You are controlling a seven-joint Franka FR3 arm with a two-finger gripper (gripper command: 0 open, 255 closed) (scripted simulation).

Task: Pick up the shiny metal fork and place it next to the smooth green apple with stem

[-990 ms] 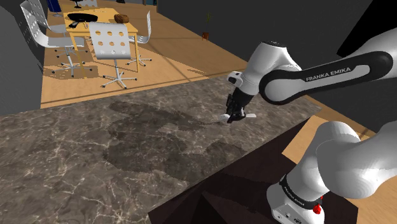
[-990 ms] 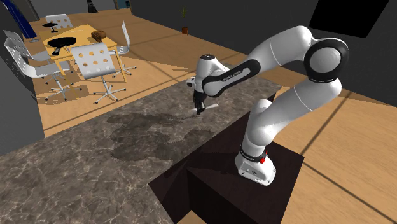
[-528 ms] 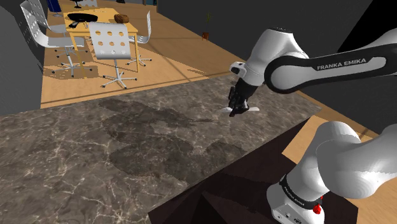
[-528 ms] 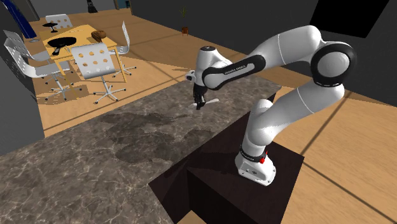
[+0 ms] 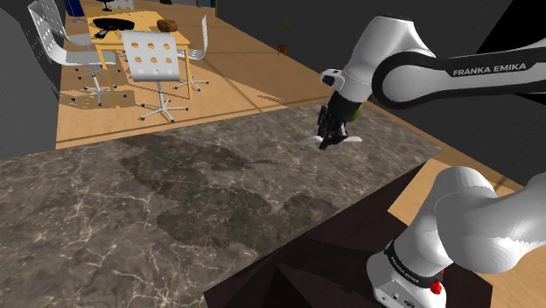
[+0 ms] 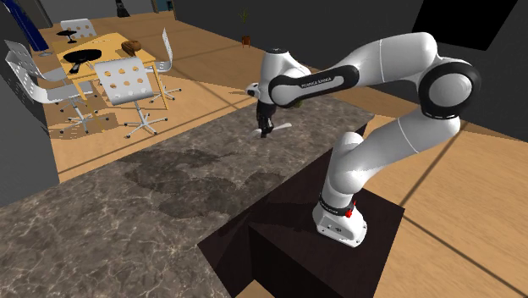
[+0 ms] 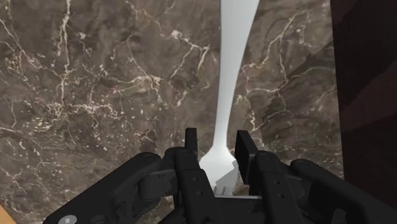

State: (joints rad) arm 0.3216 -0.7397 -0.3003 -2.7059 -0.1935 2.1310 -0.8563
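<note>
Gripper (image 5: 329, 140) clenched on the white fork (image 5: 347, 138) over the marble counter (image 5: 131, 201).
In the shoulder view, white chairs (image 5: 153, 57) stood far left, the gripped fork hung crosswise near the counter's far edge, and the dark stand (image 5: 332, 254) sat lower right.

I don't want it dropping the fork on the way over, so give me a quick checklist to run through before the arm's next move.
1. Fork clasped by the gripper: ok, both fingers press its head.
2. Grip centred: not ok, it is held near the tines and the long handle sticks far out.
3. Fork off the marble counter: ok, it looks lifted in the shoulder view.
4. Apple located: cannot tell; a green patch beside the arm's wrist may be it.
5. Placing spot beside it: cannot tell.
</note>
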